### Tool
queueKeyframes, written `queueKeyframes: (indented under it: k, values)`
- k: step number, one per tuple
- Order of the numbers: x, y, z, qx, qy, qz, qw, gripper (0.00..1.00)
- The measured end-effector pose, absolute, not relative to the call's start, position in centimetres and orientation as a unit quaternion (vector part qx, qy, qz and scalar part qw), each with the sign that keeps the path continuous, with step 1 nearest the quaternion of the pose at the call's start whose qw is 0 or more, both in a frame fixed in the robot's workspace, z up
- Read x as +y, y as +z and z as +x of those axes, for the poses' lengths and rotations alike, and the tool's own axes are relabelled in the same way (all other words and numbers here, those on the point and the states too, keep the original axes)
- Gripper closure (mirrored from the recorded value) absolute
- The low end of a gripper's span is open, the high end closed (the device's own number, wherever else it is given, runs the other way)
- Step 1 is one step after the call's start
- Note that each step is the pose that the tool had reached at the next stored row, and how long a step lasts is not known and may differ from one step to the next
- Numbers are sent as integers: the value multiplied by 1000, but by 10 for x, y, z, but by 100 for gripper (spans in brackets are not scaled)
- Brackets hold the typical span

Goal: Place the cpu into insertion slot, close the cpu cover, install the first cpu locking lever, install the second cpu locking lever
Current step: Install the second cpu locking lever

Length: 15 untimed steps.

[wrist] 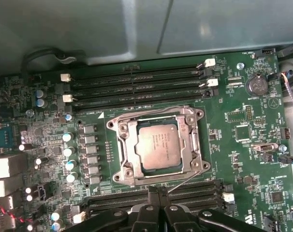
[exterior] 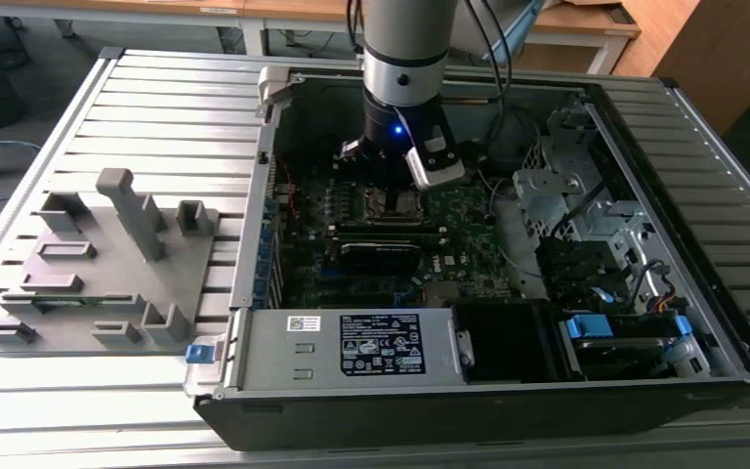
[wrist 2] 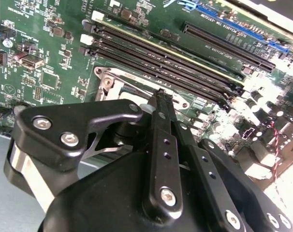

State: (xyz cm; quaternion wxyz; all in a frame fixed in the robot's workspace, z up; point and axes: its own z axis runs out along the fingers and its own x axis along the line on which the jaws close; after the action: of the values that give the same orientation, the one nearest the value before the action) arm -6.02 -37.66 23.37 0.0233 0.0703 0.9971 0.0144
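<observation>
A slatted metal table stands before wooden desks.

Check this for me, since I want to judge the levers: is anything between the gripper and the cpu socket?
Nothing visible is. In the first wrist view the cpu sits in the insertion slot with the cpu cover framing it, and the gripper hangs just beside that frame over the memory slots. A thin wire lever runs along the near edge.

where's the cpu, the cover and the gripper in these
cpu (wrist: 158,147): first wrist view, middle of its grey metal top.
cover (wrist: 123,145): first wrist view, side bar of the silver frame beside the cpu.
gripper (wrist 2: 162,94): second wrist view, tip of the black fingers above the socket.
</observation>
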Motion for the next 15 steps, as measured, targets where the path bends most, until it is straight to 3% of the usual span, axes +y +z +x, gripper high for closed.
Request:
queueKeyframes:
  k: [15]
  values:
    - [-381, 233, -69, 997, 14, 70, 24, 89]
